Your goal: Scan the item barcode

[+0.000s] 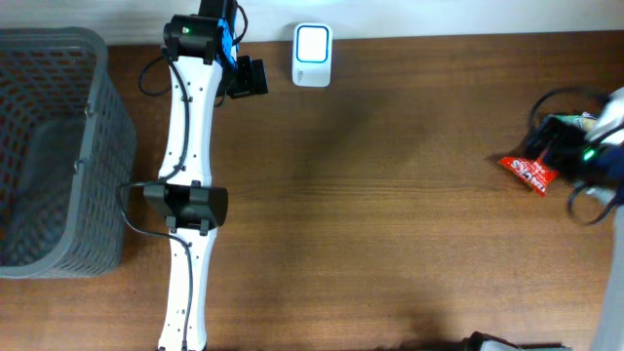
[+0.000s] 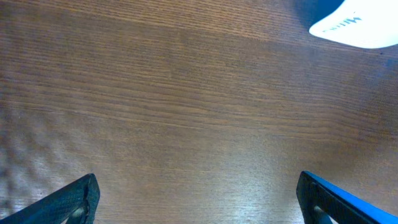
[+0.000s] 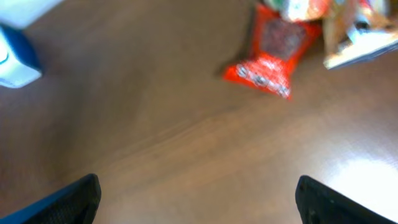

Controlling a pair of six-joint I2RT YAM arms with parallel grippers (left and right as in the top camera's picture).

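Right wrist view, right gripper: jaws spread wide, nothing between them, only bare tabletop below.
Red packet: judged to be the item to scan; lies flat on the wood just beyond the right jaws, apart from them and unheld, near the right edge in the overhead view. Too blurred to tell whether a barcode faces up.
Blurred packages: a loose cluster past the packet, touching it or just beside it; which one cannot be told.
Left gripper: jaws fully apart, empty, over bare wood.
Scanner: white unit just ahead of the left jaws, at the far edge of the tabletop, well apart from the red packet.
Basket: grey mesh, at the left edge, beside the left arm.
Step in hand: judged to be the pick-up, with the scan not yet begun.
Risk, grasp: the packet is thin and flat, so the jaws may slide over it or push it into the neighbouring packages.
Risk, wrong item: closing too far forward could pinch one of the packages instead.
Risk, scan: gripping over the barcode, or presenting the wrong face, would give no read.
Risk, carry: a pinched corner could let the packet swing or drop on the long way across.
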